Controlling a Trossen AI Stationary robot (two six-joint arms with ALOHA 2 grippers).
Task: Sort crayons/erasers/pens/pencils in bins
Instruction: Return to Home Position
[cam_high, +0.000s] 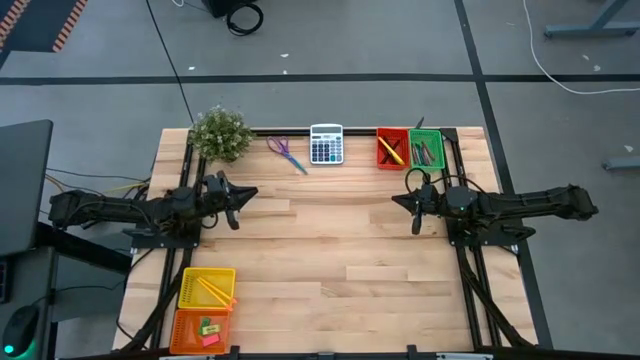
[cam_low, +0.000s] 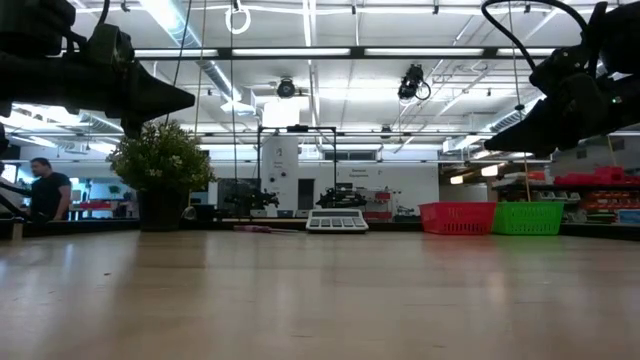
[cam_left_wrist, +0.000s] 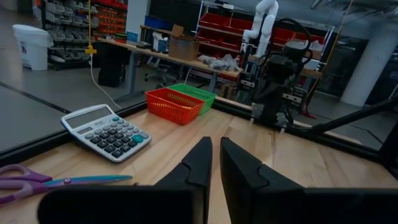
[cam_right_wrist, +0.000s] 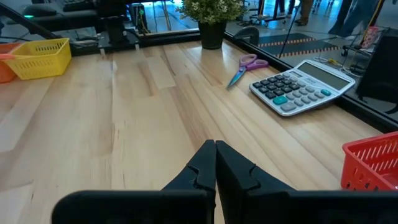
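Both tools empty above table (cam_high: 330, 250): left tool (cam_left_wrist: 214, 163) slightly parted, right tool (cam_right_wrist: 215, 163) closed.

A pale wooden plank counter (cam_high: 330, 250) stands on a grey concrete floor (cam_high: 330, 40) crossed by dark tape lines (cam_high: 300, 78). Long fluorescent ceiling lights (cam_low: 330, 52) run overhead. Behind stand metal shelving racks with red storage boxes (cam_left_wrist: 217, 25), a white waste bin (cam_left_wrist: 31, 46) and a person (cam_low: 45, 190) at far left.
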